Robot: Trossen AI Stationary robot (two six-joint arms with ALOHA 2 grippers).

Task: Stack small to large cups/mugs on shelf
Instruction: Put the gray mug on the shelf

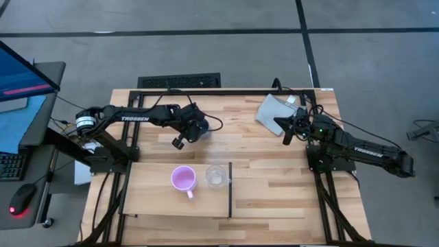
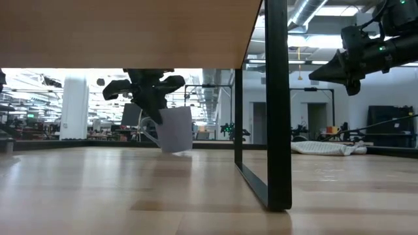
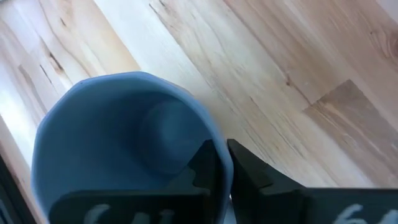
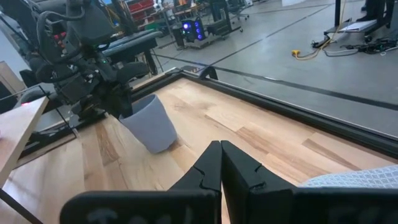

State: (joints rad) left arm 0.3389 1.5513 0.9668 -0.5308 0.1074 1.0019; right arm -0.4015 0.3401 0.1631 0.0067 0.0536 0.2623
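Observation:
My left gripper point(image 1: 186, 130) is shut on the blue-grey mug point(image 3: 118, 137) over the tabletop, beyond the shelf's far edge. The mug also shows in the low view point(image 2: 175, 129) and the right wrist view point(image 4: 149, 124). The pink-purple mug point(image 1: 182, 179) and the small clear cup point(image 1: 216, 176) stand upright, side by side, on the pale shelf board point(image 1: 147, 195), left of its black strip point(image 1: 230, 189). My right gripper point(image 1: 287, 130) is shut and empty, up in the air at the table's right, beside the grey cloth point(image 1: 273, 110). My left gripper pinches the mug's wall at the rim point(image 3: 219, 144), one finger point(image 3: 205, 171) inside the mug and one point(image 3: 252, 174) outside. The fingers come from above, slanting. The mug hangs tilted below them, its base point(image 2: 179, 150) close to the tabletop; whether it touches, I cannot tell.
The black metal frame holds the shelf; one post point(image 2: 274, 104) stands near the low camera, and a rail runs along the table's far edge point(image 1: 206, 91). Bare striped tabletop point(image 1: 267, 178) lies right of the shelf board.

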